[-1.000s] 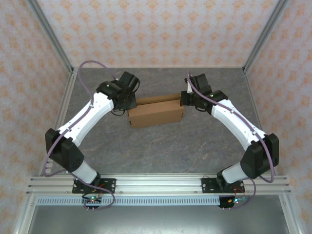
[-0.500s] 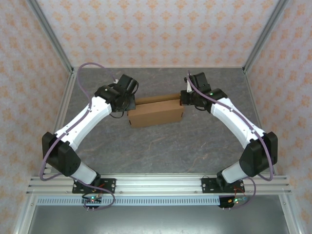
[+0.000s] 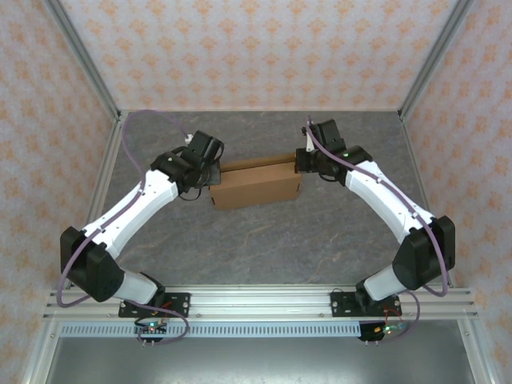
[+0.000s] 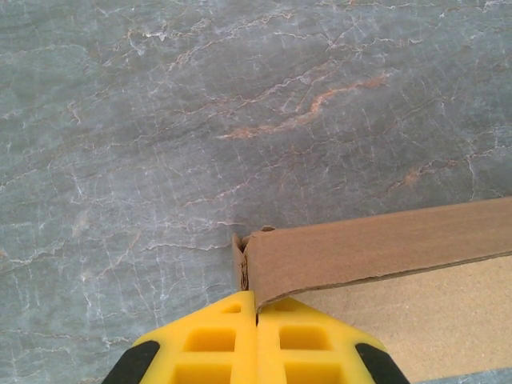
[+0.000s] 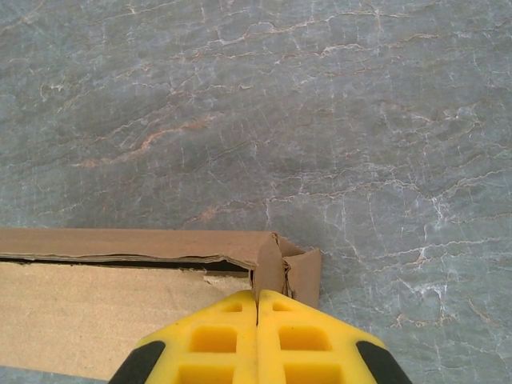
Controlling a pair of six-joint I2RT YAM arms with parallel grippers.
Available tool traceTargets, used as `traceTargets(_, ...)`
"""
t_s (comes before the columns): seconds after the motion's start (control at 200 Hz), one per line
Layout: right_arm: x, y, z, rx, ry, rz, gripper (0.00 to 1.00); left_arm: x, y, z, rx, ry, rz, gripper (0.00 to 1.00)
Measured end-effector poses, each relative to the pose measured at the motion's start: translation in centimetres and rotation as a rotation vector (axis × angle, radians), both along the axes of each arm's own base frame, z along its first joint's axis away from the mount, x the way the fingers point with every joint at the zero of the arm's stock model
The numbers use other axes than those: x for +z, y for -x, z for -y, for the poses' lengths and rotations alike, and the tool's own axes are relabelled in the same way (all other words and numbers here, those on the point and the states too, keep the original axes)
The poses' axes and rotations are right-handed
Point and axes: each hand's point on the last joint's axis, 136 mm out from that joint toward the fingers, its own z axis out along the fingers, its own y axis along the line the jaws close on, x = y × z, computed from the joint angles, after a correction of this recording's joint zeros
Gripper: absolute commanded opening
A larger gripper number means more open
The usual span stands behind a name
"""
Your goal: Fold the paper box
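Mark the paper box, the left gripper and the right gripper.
paper box (image 3: 256, 190), top external view, its broad brown face.
left gripper (image 4: 256, 301), left wrist view, seam between shut yellow fingertips.
right gripper (image 5: 257, 298), right wrist view, seam between shut yellow fingertips.

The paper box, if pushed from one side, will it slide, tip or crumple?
Probably slides: the paper box sits low and flat on the smooth table, so tipping seems unlikely. Its thin cardboard wall looks bendable, so a hard push may buckle it.
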Motion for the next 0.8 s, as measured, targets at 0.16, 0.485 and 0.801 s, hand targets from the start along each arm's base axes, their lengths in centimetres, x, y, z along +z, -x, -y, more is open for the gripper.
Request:
traceTargets(0.16, -0.2, -0.4, -0.1, -0.003, -0.007, 0.019, 0.0, -0.1, -0.4, -0.1, 0.001, -0.01, 0.023, 0.0)
traceTargets(0.485, -0.8, -0.5, 0.0, -0.004, -0.014, 0.064, 0.0, -0.5, -0.3, 0.0, -0.004, -0.038, 0.095, 0.0)
traceTargets(0.801, -2.0, 0.3, 0.1, 0.007, -0.047, 0.145, 0.0, -1.0, 0.8, 0.3, -0.015, -0.064, 0.194, 0.0)
